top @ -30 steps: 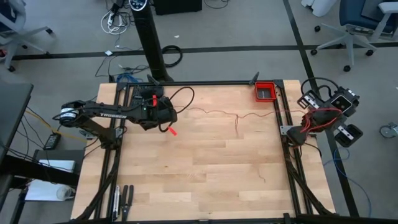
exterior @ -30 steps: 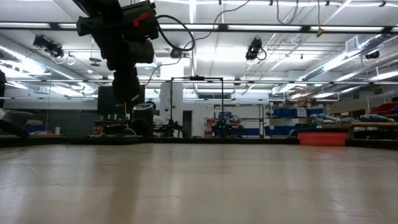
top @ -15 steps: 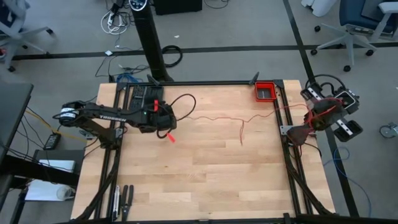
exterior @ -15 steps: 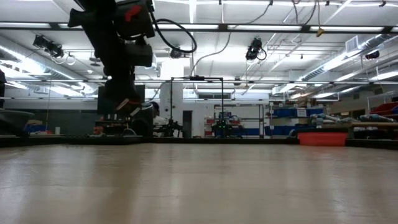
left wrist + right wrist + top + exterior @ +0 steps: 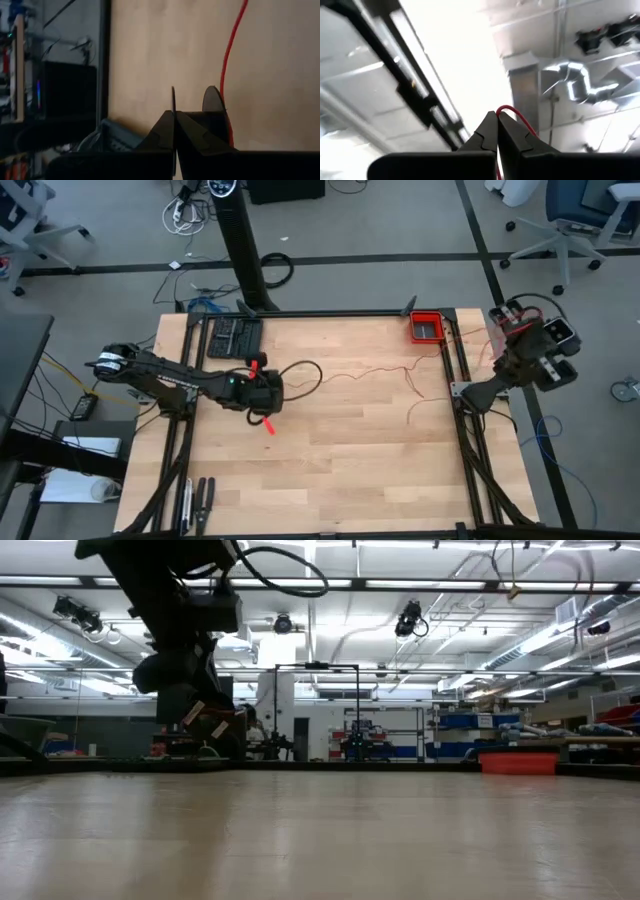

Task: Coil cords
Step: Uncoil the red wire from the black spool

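Over the table's left half, the left gripper [image 5: 268,423] is pinching one end of the cord [image 5: 370,371], while the right gripper [image 5: 496,116], raised off the right edge, is clamping the other. Stretched between them, the cord looks loosely strung out rather than coiled; looping likely comes next.

Overhead, table-level, two wrist cameras; table [image 5: 340,440] shared.

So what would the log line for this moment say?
left end effector: shut, over table | right end effector: shut on red cord, off table's right edge | cord: uncoiled
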